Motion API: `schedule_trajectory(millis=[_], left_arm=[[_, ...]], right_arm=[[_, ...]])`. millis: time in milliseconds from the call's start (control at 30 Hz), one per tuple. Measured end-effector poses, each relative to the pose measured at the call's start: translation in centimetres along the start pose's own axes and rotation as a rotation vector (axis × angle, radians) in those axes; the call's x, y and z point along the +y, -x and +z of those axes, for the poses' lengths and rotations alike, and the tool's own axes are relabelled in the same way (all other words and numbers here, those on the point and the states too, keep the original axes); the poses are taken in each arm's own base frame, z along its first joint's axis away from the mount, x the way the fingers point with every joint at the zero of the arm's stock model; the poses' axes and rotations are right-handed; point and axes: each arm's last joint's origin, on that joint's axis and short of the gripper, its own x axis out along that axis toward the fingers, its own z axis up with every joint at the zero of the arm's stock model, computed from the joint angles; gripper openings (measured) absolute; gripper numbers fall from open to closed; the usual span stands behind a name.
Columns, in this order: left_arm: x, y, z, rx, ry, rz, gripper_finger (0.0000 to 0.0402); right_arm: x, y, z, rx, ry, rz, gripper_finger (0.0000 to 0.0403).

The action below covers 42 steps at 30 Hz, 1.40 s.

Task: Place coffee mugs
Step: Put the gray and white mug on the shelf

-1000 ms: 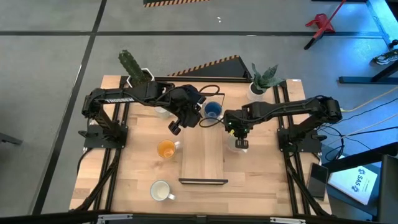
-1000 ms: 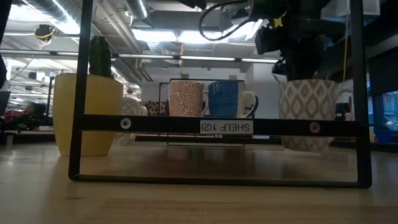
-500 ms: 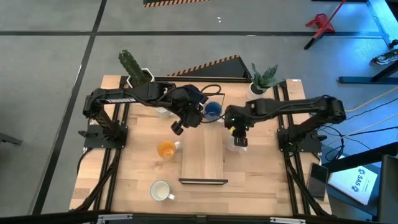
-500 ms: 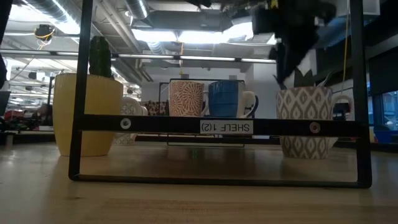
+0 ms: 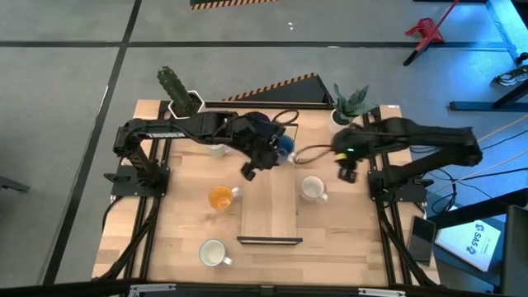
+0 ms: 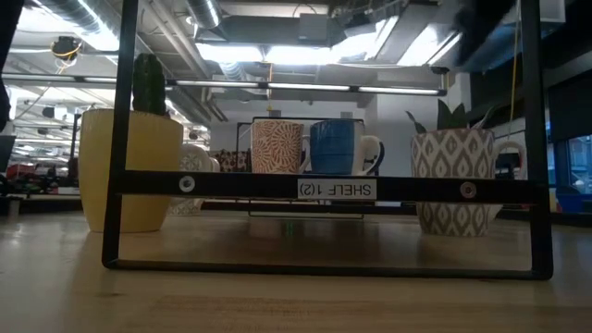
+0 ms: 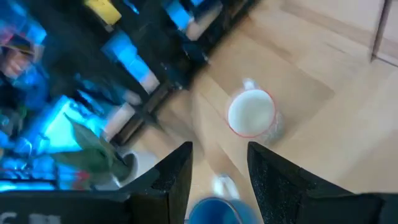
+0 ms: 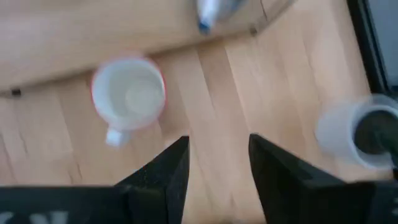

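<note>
On the left of the light wooden table point(image 5: 177, 247), a plain cream ceramic mug point(image 5: 214, 253) near the front edge and an orange ceramic mug point(image 5: 220, 198) behind it sit untouched, as they did a second ago. The left gripper point(image 5: 250, 170) has moved right over the pale wooden shelf board point(image 5: 269, 205), its fingers point(image 7: 171, 180) parted and empty above the blue ceramic mug point(image 5: 283, 146). Right of the board, the patterned grey-and-white ceramic mug point(image 5: 312, 188) now stands alone on the table; earlier the right gripper point(image 5: 346, 172) was clamped on it. That gripper has let go, lifted and swung right, its fingers apart with nothing between them. I judge that mug placed, with others remaining.
</note>
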Motion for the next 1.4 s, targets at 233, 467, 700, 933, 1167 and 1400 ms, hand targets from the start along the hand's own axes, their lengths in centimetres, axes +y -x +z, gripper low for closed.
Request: schedule_trajectory(millis=[233,467,700,933,1167,1400], left_arm=[[1.5,0.8,1.1,-0.113,0.025,0.157,0.0147],[1.6,-1.0,0.9,-0.142,0.006,0.136,0.0147],[1.2,-6.7,-0.3,-0.162,-0.013,0.01,0.0147],[-0.7,-12.5,-0.9,-0.224,-0.041,-0.119,0.0147],[-2.0,-15.4,-1.8,-0.218,-0.003,-0.208,0.0147],[-4.8,-19.1,-2.3,-0.153,-0.049,-0.259,0.0147]], right_arm=[[0.3,0.8,-1.4,0.037,-0.023,-0.036,0.015],[0.3,2.4,-2.7,-0.05,-0.09,-0.142,0.015],[0.1,5.9,-5.5,-0.237,-0.188,-0.09,0.015],[0.0,6.6,-6.2,-0.285,-0.184,-0.096,0.015],[0.0,6.5,-6.1,-0.276,-0.151,-0.106,0.015],[-0.1,6.5,-6.2,-0.284,-0.149,-0.135,0.015]])
